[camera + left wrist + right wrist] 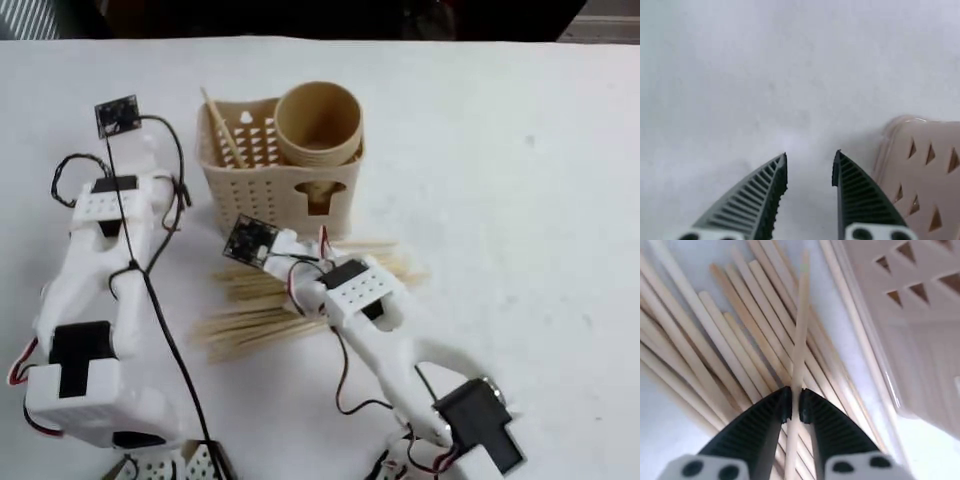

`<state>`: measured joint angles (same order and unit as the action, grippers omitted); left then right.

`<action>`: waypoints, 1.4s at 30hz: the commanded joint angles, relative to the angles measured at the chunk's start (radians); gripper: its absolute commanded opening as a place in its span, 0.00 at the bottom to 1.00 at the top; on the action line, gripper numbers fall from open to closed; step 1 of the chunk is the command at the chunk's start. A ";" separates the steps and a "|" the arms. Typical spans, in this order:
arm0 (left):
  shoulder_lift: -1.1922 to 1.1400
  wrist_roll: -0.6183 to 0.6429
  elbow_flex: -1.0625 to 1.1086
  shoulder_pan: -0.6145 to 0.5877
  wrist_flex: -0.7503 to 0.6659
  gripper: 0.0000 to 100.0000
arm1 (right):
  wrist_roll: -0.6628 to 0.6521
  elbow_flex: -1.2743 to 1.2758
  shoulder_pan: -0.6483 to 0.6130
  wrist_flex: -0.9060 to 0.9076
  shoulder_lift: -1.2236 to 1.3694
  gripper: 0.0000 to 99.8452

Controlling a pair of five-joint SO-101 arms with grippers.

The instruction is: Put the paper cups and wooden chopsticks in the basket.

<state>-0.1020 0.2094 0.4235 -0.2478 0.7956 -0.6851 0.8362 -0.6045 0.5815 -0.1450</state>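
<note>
**Right gripper pinched on one chopstick; left gripper open and empty**

Left arm [100,250] sits at the left side of the white table [520,200]. Left gripper [810,155]: jaws moderately apart, nothing between them, bare table beneath. It is just beside a corner of the basket [925,170].

Basket [260,195]: beige, perforated, upright at table centre. Inside it, on the right side, stacked paper cups [318,125], mouth up. On its left side, a single chopstick [222,128] leans against the rim, upper end poking out.

In front of the basket, touching or nearly touching its base, a loose pile of wooden chopsticks [250,315] lies flat on the table, fanned out roughly side to side.

Right arm [360,295] reaches over the pile toward the basket. Right gripper [794,392]: jaws nearly closed, clamped on one chopstick [801,330] that crosses the others at an angle. Cannot tell whether it is clear of the pile.
</note>
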 commanded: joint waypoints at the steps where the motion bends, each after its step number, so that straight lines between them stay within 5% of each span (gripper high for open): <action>1: 0.028 0.008 -0.005 0.010 -0.015 0.16 | 0.011 0.000 0.010 0.097 -0.148 0.02; 16: 0.028 0.008 -0.005 0.010 -0.017 0.17 | 0.172 0.091 0.012 0.185 -0.616 0.02; 26: 0.028 0.008 -0.005 0.010 -0.017 0.17 | 0.190 -0.115 0.002 0.321 -0.875 0.02; 35: 0.028 0.008 -0.005 0.008 -0.015 0.17 | 0.307 -0.568 -0.012 0.237 -0.605 0.02; 42: 0.028 0.008 -0.005 0.008 -0.014 0.17 | 0.443 -0.891 -0.013 -0.033 -0.208 0.02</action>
<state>-0.1020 0.2094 0.4235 -0.2478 0.7956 -0.2723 0.1412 -0.6107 0.7150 -0.5317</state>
